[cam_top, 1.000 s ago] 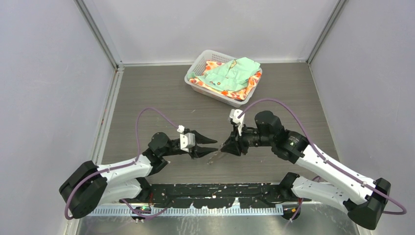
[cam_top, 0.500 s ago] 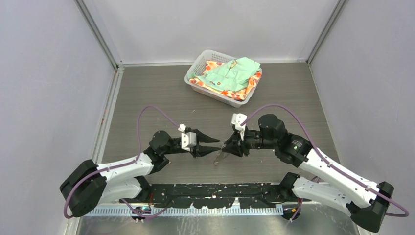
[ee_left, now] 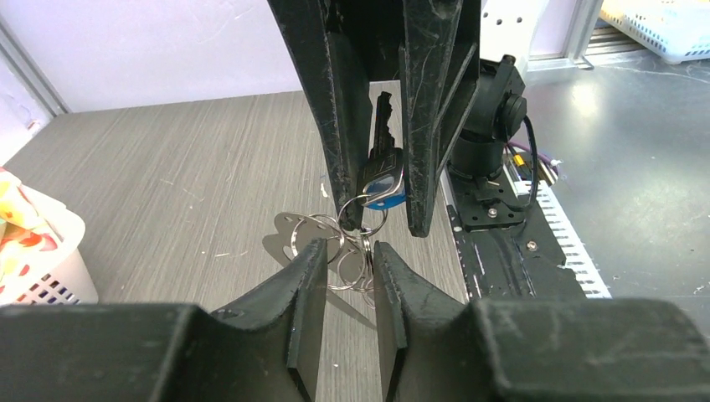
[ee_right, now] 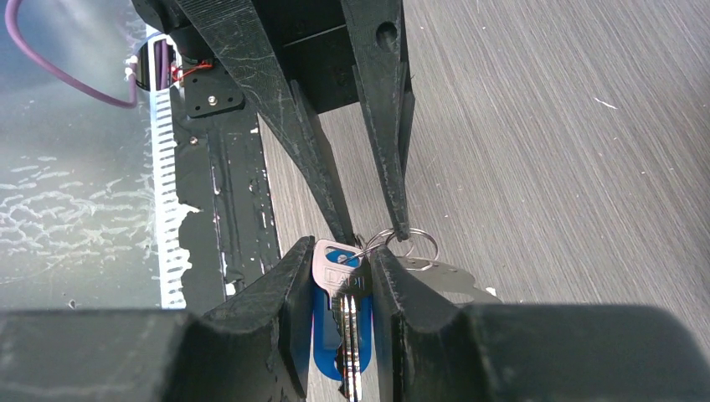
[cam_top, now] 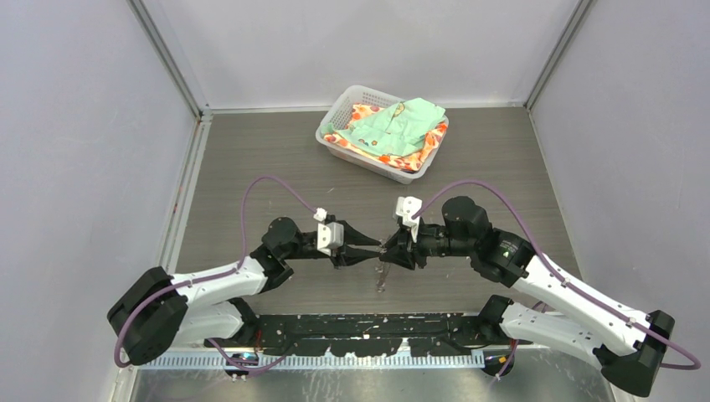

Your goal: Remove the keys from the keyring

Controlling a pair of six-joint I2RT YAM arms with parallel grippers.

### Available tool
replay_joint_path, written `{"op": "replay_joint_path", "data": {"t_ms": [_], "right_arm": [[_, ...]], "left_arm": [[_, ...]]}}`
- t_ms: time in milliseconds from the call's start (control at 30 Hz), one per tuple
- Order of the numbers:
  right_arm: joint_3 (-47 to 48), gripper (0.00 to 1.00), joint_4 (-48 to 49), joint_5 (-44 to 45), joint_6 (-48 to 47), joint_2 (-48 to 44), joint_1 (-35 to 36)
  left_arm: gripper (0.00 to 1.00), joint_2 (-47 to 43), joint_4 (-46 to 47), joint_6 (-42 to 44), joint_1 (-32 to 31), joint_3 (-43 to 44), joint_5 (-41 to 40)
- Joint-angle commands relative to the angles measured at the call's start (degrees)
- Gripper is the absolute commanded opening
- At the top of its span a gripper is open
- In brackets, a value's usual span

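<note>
My right gripper [ee_right: 342, 244] is shut on the keys [ee_right: 343, 280], a silvery key over a blue-headed one [ee_right: 322, 335], and holds them above the table. It also shows in the top view [cam_top: 389, 251]. The keyring [ee_left: 352, 260], a cluster of silvery split rings with a flat metal tag [ee_left: 293, 234], hangs from the keys [ee_left: 381, 163]. My left gripper [ee_left: 349, 244] faces the right one tip to tip [cam_top: 373, 251]. Its jaws stand a narrow gap apart with the rings [ee_right: 410, 243] between the tips.
A white mesh basket [cam_top: 333, 138] with green and orange cloths stands at the back centre and shows at the left in the left wrist view [ee_left: 38, 268]. The black base rail [cam_top: 368, 327] runs along the near edge. Grey walls close in both sides.
My left gripper has moved right to meet the right gripper and narrowed its jaws around the rings. The right gripper shifted slightly and the bunch now hangs straight down.
</note>
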Motion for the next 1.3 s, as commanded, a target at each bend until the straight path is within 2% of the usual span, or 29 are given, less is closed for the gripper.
{"op": "replay_joint_path", "data": {"t_ms": [0, 133, 367, 500, 533, 667, 833, 1033, 1267], "right_arm": [[0.85, 0.01, 3.26, 0.36, -0.58, -1.26, 0.70], [0.93, 0.01, 3.43, 1.21, -0.41, -1.33, 0.81], [0.75, 0.01, 3.57, 2.35, 0.78, -1.06, 0.93], [0.24, 0.01, 3.70, 3.91, 2.87, -1.07, 0.99], [0.15, 0.01, 3.83, 4.41, 3.85, -0.92, 0.97], [0.62, 0.01, 3.47, 5.21, 7.66, 0.45, 0.90], [-3.22, 0.01, 5.58, 7.45, 11.14, -2.72, 0.97], [-2.99, 0.01, 2.15, 12.03, 13.95, -4.18, -0.07], [-2.43, 0.01, -0.41, 5.37, 17.63, -1.45, -5.62]], "left_arm": [[0.27, 0.34, 0.34, 0.84, -0.40, 2.17, 0.96], [0.24, 0.87, 0.37, 0.84, -0.72, 2.09, 0.58], [0.25, 2.80, 0.33, 0.84, -1.51, 2.31, 0.05], [0.02, 4.60, 3.22, 0.80, -1.82, 0.90, -2.14], [0.01, 5.20, 5.06, 0.45, -1.83, 0.05, -2.89], [0.00, 9.02, 13.27, -1.78, -1.83, -2.89, -4.53], [0.00, 14.25, 24.78, -5.62, -1.83, -6.24, -8.11], [0.00, 17.42, 28.56, -7.33, -1.83, -7.06, -7.76], [0.00, 17.71, 30.47, -8.54, -1.83, -7.61, -8.56]]}}
